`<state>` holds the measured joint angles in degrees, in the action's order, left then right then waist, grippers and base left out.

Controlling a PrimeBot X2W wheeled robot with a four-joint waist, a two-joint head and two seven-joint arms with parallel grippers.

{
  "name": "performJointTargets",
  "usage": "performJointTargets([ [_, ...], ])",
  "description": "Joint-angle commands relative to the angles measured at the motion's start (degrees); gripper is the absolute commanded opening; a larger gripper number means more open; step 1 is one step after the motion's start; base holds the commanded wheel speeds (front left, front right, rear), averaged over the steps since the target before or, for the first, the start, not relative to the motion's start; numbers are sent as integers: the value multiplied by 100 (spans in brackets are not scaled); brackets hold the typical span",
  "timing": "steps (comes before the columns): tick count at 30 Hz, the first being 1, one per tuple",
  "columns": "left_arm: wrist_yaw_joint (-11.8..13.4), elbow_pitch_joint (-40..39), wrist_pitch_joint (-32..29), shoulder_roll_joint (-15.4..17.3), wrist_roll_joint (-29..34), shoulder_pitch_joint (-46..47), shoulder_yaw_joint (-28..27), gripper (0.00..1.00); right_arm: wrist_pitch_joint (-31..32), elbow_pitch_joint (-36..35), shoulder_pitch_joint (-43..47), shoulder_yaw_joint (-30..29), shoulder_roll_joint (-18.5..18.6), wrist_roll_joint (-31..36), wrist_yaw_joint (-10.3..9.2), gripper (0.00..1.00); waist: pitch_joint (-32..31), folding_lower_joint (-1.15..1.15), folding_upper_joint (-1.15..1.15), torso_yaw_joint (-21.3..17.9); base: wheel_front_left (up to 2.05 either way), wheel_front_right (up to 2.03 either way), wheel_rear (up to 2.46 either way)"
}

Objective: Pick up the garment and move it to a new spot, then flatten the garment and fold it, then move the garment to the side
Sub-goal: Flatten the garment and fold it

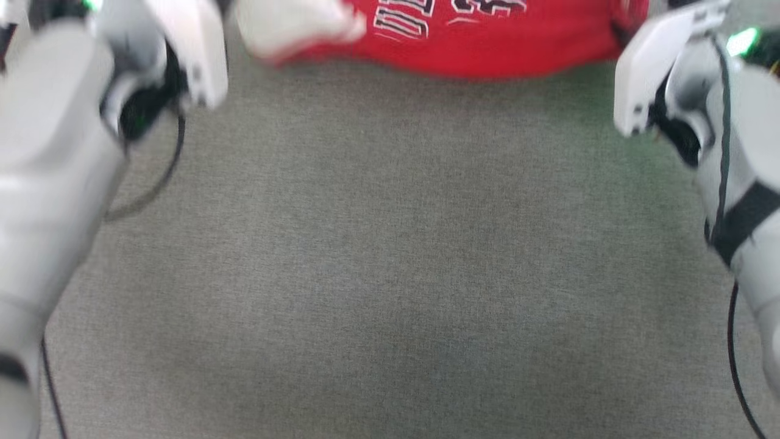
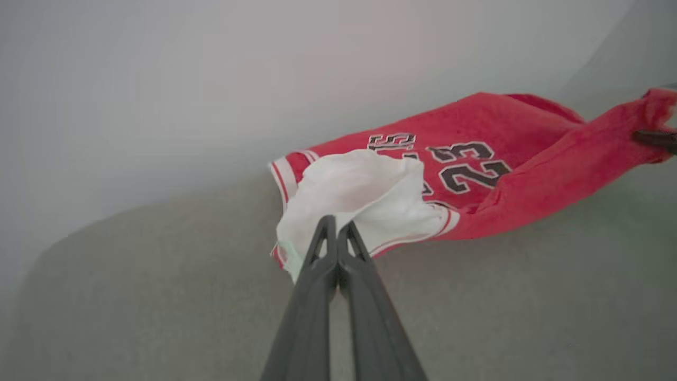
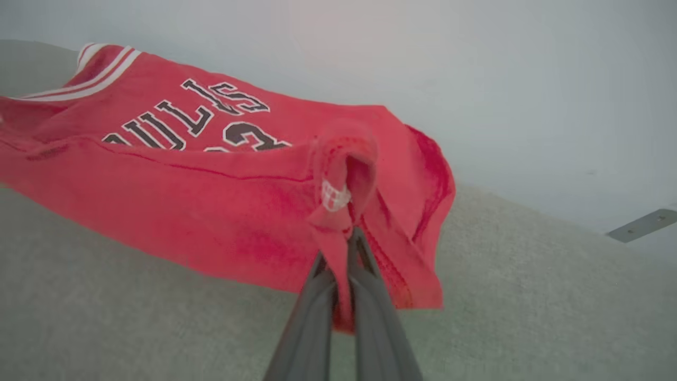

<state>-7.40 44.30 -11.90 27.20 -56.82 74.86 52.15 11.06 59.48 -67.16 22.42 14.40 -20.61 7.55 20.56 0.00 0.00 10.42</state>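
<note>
The garment (image 1: 487, 42) is a red jersey T-shirt with black white-outlined letters, hanging at the top of the head view, stretched between my two arms. In the left wrist view my left gripper (image 2: 336, 225) is shut on its bunched white sleeve (image 2: 359, 190). The red body (image 2: 529, 159) runs off to the right, where the other gripper's dark finger (image 2: 656, 138) pinches it. In the right wrist view my right gripper (image 3: 341, 241) is shut on a folded red corner of the hem (image 3: 344, 174). The garment's middle sags toward the surface.
A grey cloth-covered table (image 1: 390, 256) spreads wide below the garment. My pale forearms stand at the left (image 1: 55, 152) and right (image 1: 719, 122) edges, with thin black cables (image 1: 164, 177) hanging. A pale wall (image 2: 264, 63) rises behind; a metal bracket (image 3: 640, 225) sits on it.
</note>
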Motion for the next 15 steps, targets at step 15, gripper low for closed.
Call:
performJointTargets([
  [15,1244,-3183,-1797,1815,-1160,-2824,486,0,1322,-3131,2934,553,1503,-1794,-12,0,-573,0,0,2,0,0,0],
])
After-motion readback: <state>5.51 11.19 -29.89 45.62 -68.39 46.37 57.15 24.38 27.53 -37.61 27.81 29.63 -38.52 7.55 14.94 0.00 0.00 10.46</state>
